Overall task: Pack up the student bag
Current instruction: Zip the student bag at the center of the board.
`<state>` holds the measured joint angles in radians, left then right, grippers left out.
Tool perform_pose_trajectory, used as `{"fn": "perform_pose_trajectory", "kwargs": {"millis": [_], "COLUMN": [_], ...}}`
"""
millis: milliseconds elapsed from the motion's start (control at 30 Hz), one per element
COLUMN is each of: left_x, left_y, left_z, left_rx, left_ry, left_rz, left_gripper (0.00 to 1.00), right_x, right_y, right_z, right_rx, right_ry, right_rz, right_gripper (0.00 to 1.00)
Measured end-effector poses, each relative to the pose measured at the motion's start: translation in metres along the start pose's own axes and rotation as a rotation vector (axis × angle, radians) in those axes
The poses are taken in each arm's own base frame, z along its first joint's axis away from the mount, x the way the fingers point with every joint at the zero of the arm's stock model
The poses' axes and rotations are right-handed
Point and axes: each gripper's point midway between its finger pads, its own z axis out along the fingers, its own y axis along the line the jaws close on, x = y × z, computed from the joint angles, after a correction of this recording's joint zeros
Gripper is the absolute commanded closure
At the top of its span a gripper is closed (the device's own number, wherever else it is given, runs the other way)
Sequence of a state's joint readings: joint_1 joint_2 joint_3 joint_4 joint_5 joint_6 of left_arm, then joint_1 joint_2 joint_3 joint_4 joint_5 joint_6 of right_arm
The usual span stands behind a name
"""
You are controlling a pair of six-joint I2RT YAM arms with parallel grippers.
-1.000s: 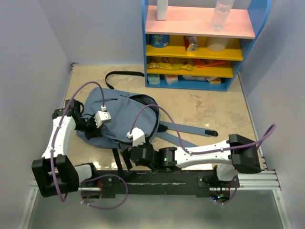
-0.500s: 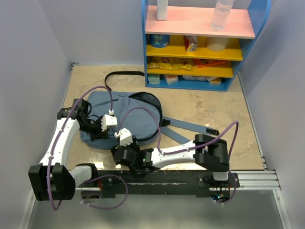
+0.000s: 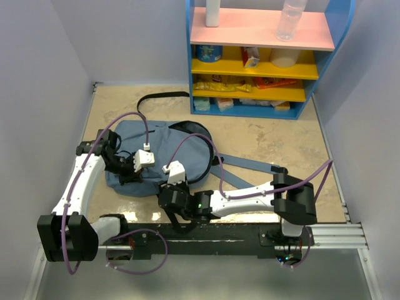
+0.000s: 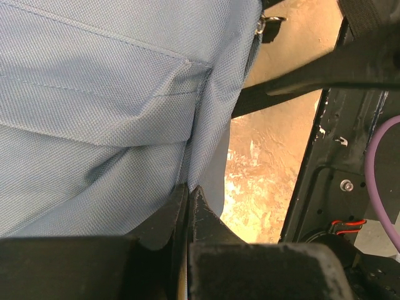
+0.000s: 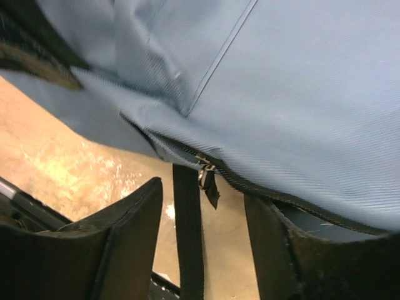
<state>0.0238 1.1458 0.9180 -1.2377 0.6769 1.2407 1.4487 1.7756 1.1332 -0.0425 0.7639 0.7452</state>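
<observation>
My left gripper (image 4: 187, 195) is pressed together on a fold of the student bag (image 3: 165, 140), pinching the grey-blue cloth at the bag's near-left edge. The bag lies flat on the left half of the worktop (image 3: 281, 140), nearer the near edge than the far one. Two padded shoulder straps trail from it toward the right edge. A black loop of webbing (image 3: 162, 97) curls off toward the far side.

My right gripper (image 5: 203, 190) is spread and sits low at the bag's near edge. The zipper pull (image 5: 208, 182) and a black webbing strap (image 5: 187, 244) hang between its fingers, and neither finger touches them.

I can read no writing on the bag's cloth in either wrist view. At the far edge, right of middle, stands a blue shelf unit (image 3: 250, 112) with a clear bottle (image 3: 290, 19) on its pink top board. On its yellow boards are a blue tin (image 3: 209, 53) and some packets. Their printing is too small to read.

Bare worktop shows in the far-left corner beyond the webbing loop. There is more between the shoulder straps and the shelf, and along the right edge. The black rail (image 3: 206, 234) runs just behind my right wrist at the near edge, so room is tight there.
</observation>
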Motion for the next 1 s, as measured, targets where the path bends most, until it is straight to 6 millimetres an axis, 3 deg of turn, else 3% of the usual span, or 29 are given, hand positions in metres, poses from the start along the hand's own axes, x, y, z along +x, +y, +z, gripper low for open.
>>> {"fn": "perform_pose_trajectory", "kwargs": {"millis": [200,500,633,800,1000], "left_x": [0.0,0.0,0.0,0.0,0.0], "left_y": [0.001,0.001,0.001,0.001,0.0], "left_z": [0.0,-0.001,-0.001,-0.001,-0.002], "left_rx": [-0.005,-0.011,-0.012,-0.014,-0.025], "left_ry": [-0.001,0.0,0.001,0.004,0.005], "left_rz": [-0.005,-0.009,-0.009,-0.007,0.002], "left_gripper": [1.0,1.0,1.0,1.0,1.0], "right_x": [-0.01,0.007,0.005,0.0,-0.002], "right_y": [-0.006,-0.002,0.002,0.005,0.005], "right_z": [0.006,0.016,0.019,0.021,0.02], "right_rx": [-0.004,-0.01,-0.019,-0.031,-0.034], "right_ry": [-0.006,0.022,0.007,-0.022,-0.034], "right_rz": [0.035,0.026,0.043,0.072,0.082], "right_gripper": [0.47,0.52,0.8,1.0,1.0]}}
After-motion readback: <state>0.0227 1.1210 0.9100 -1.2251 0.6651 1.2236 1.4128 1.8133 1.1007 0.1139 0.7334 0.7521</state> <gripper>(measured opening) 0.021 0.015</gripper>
